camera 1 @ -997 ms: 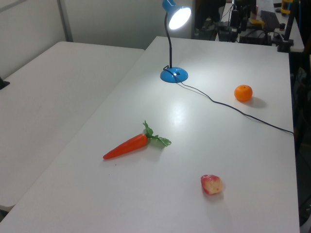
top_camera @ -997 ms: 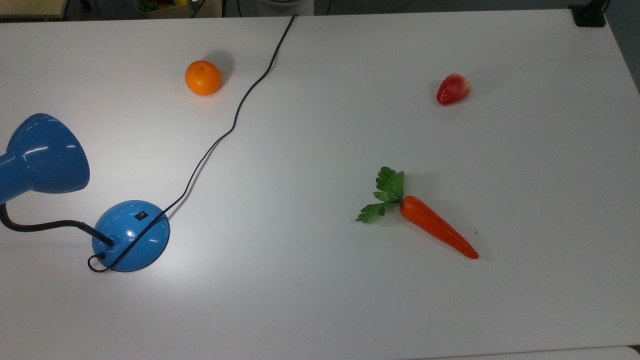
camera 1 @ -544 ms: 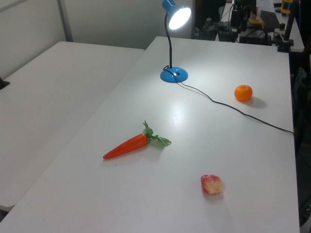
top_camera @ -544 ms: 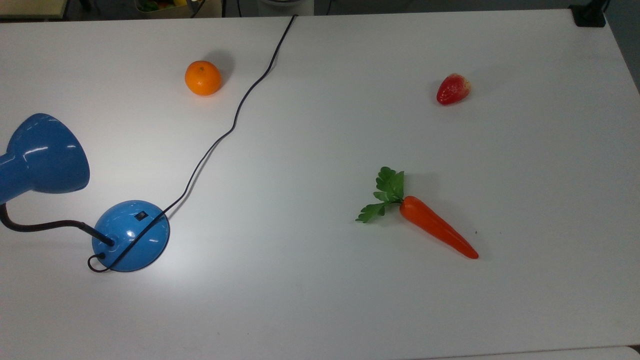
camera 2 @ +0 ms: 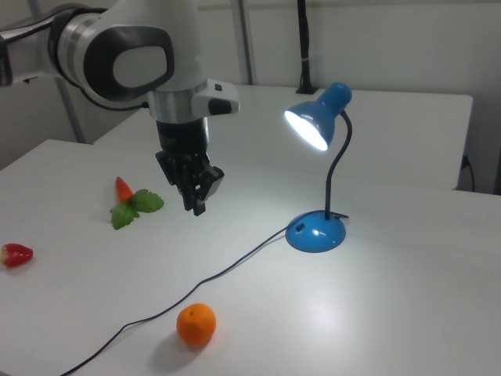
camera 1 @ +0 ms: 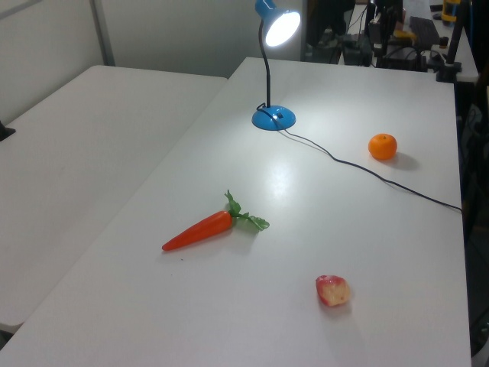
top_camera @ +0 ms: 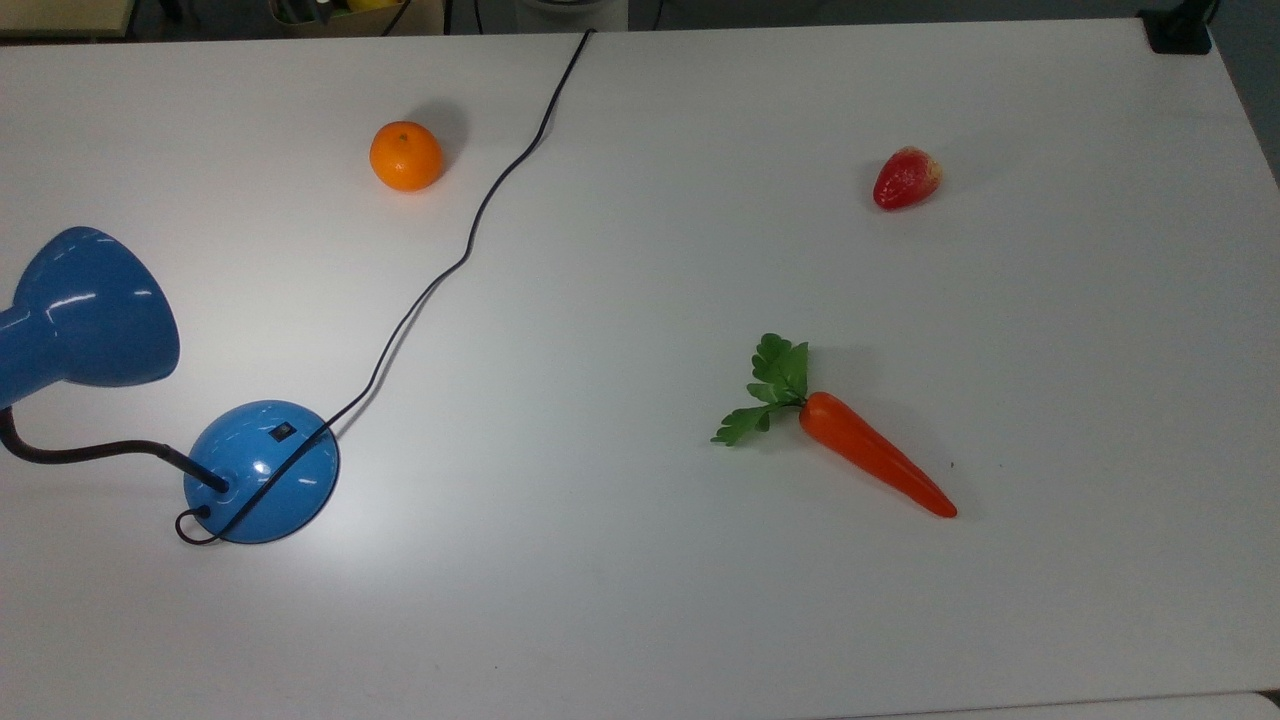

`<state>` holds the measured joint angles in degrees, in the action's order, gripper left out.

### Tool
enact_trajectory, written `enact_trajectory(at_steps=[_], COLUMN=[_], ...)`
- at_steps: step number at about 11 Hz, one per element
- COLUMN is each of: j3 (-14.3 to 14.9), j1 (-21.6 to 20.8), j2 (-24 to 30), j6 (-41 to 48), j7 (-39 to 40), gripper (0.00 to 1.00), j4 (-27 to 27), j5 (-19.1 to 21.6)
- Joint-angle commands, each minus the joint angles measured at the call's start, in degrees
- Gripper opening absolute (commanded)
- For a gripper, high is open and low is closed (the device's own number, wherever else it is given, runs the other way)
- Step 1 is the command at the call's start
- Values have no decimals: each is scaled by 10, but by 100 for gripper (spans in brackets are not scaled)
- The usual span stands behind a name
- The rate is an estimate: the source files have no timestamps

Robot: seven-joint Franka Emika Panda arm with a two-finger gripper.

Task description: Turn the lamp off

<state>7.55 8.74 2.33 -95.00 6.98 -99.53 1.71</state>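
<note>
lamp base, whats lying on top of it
On the lamp base the thin black cord lies draped across the dome, beside the small black switch. The black neck rises from its edge. What lies under the base is hidden.

Orange (top_camera: pixel 406 156), strawberry (top_camera: pixel 906 178), carrot (top_camera: pixel 872 464) on white table (top_camera: pixel 640 600)
</note>
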Motion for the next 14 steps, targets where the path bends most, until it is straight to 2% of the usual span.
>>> enact_trajectory(at_steps=[1,5,6,11,14], j3=[-63,-212,-227,-243,-243], j1=[79,247,264,262,238], j2=[6,-13,-17,-47,-75], j6=[-31,-115,-134,-220,-264], j7=[12,-13,-21,-92,-131], gripper=[15,15,15,15,15], j4=[-10,-12,-13,-15,-15], j5=[22,44,45,44,36])
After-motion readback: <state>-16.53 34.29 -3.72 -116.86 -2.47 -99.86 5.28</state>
